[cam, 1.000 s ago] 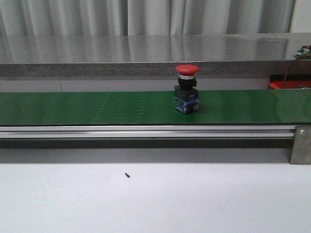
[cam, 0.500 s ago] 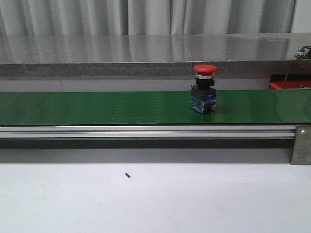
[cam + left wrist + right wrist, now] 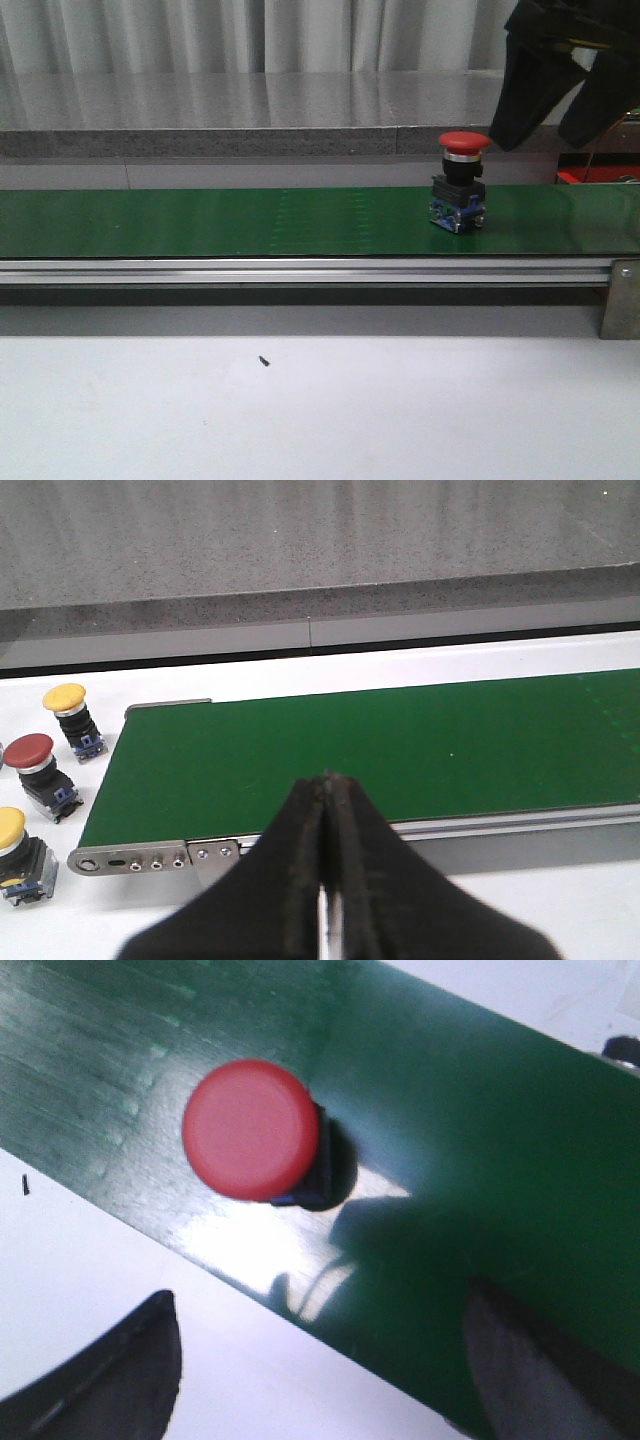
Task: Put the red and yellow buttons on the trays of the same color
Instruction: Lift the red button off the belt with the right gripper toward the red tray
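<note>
A red button point(image 3: 461, 182) with a black and blue base stands upright on the green conveyor belt point(image 3: 200, 222), toward its right end. My right gripper point(image 3: 553, 118) hangs open above and slightly right of it, not touching. In the right wrist view the red button point(image 3: 252, 1130) shows from above, ahead of the wide-apart fingers point(image 3: 112, 1375). My left gripper point(image 3: 328, 778) is shut on nothing, over the near rail at the belt's point(image 3: 400, 745) other end. Beside that end stand a yellow button point(image 3: 68, 712), a red button point(image 3: 35, 762) and another yellow button point(image 3: 16, 842). A red tray is partly in view at the right edge, behind the belt.
An aluminium rail point(image 3: 300, 270) runs along the belt's front, with a bracket point(image 3: 620, 298) at its right. A grey counter point(image 3: 250, 110) and curtains lie behind. White table point(image 3: 350, 410) spreads in front, with a small dark speck point(image 3: 262, 361).
The red button has travelled to the right along the belt. My right gripper has come into the front view at the top right, open above the button.
</note>
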`<state>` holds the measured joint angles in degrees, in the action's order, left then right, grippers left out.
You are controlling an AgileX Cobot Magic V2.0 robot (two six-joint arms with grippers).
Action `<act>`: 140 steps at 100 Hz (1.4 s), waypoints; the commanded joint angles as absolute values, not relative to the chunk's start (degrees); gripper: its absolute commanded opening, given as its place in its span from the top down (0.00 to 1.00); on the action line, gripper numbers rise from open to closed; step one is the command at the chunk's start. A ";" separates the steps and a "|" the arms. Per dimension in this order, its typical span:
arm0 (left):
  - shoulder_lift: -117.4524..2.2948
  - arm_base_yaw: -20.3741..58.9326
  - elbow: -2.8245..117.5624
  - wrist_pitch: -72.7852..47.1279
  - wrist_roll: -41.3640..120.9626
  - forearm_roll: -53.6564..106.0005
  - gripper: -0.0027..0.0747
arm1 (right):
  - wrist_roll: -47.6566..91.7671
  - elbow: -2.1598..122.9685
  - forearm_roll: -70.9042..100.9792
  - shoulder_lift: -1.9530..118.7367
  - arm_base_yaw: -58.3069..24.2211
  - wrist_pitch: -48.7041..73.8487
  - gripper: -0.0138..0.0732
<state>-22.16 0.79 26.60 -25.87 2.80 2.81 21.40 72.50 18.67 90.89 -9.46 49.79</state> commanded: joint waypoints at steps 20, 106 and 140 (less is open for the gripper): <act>-22.42 1.29 28.07 -22.04 2.35 3.20 0.99 | 22.01 79.29 19.04 93.97 -10.68 47.48 0.18; -22.42 1.29 28.07 -22.04 2.35 3.20 0.99 | 20.95 93.72 15.78 98.78 -2.94 55.02 0.64; -22.42 1.29 28.07 -22.04 2.35 3.20 0.99 | 20.95 109.60 15.79 106.01 10.32 56.01 0.64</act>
<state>-22.16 0.79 26.60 -25.87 2.80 2.81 21.07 104.63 15.17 105.80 8.33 57.08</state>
